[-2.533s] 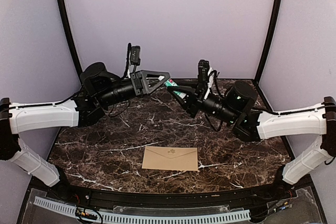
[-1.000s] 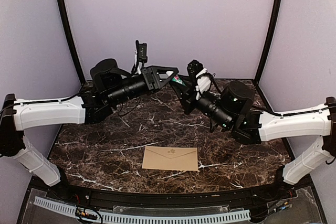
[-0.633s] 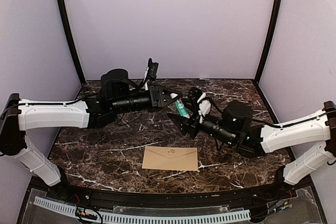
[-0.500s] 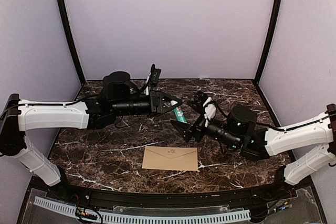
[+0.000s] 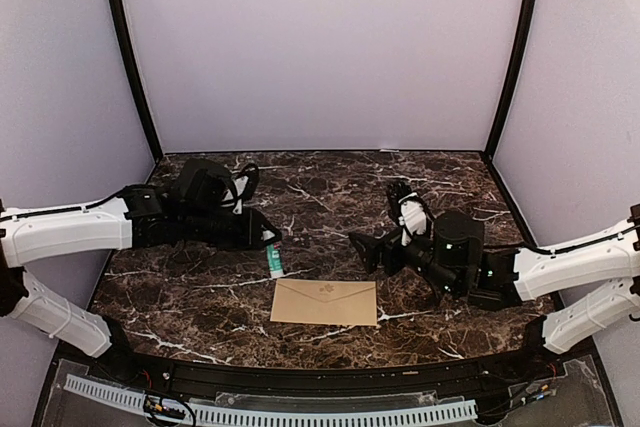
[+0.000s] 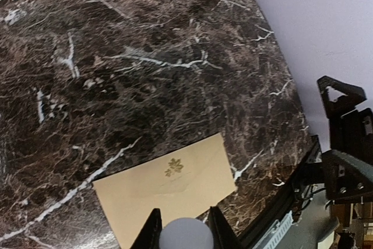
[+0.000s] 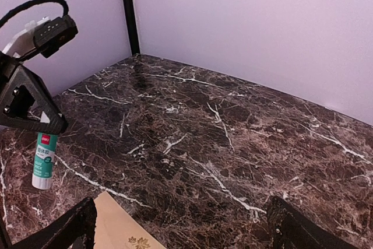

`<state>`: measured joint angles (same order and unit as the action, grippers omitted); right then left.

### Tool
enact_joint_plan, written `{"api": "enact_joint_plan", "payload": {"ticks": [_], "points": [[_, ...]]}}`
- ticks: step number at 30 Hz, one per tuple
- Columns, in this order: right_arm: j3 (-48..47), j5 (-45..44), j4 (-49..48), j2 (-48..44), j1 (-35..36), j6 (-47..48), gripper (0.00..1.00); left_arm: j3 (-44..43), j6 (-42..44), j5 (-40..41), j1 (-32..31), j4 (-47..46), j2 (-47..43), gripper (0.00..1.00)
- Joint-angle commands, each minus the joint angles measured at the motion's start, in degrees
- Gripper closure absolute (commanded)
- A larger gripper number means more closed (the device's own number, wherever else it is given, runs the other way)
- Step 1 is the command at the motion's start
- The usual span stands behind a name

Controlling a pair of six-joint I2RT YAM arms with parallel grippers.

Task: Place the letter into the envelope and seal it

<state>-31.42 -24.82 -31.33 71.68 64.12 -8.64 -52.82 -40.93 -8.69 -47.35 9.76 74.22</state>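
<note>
While the envelope (image 5: 325, 302) lies flat near the front edge of the marble worktop (image 5: 330, 192), flap side up with the flap folded down and a small gold mark at its tip, the left pincer (image 5: 271, 244) pinches a glue stick (image 5: 274, 261) by its top. The stick hangs upright above the worktop. The right pincer (image 5: 360, 250) hovers behind the envelope's right half, spread wide and holding nothing.

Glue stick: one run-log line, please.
left claw: shut on glue stick, upright | right claw: open, empty | envelope: flat, flap down
</note>
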Motion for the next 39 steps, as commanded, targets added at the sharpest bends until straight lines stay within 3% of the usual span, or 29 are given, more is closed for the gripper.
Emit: {"api": "enact_joint_plan", "payload": {"ticks": [1,16,21,28,32,39], "points": [[0.2,-5.6,4.2,-1.5,0.0,-3.5,0.01,2.7,1.9,7.8,1.0,12.1,0.7,0.86],[4.1,-5.9,8.7,-7.9,-0.7,-5.5,0.01,4.9,1.8,9.2,3.0,9.5,18.0,0.82],[5.1,-6.1,9.5,-10.6,-1.4,-5.9,0.01,4.1,1.5,10.4,3.2,8.7,21.3,0.66],[5.6,-3.8,9.8,-12.3,-3.5,-6.7,0.01,4.0,1.5,12.0,3.3,6.8,21.3,0.52],[4.5,-3.0,11.3,-13.0,-5.3,-6.8,0.01,3.0,2.0,14.0,3.5,6.6,18.4,0.40],[1.0,-1.3,13.9,-16.7,-9.6,-4.7,0.01,-2.4,5.6,21.8,3.4,8.6,9.1,0.30]]}}
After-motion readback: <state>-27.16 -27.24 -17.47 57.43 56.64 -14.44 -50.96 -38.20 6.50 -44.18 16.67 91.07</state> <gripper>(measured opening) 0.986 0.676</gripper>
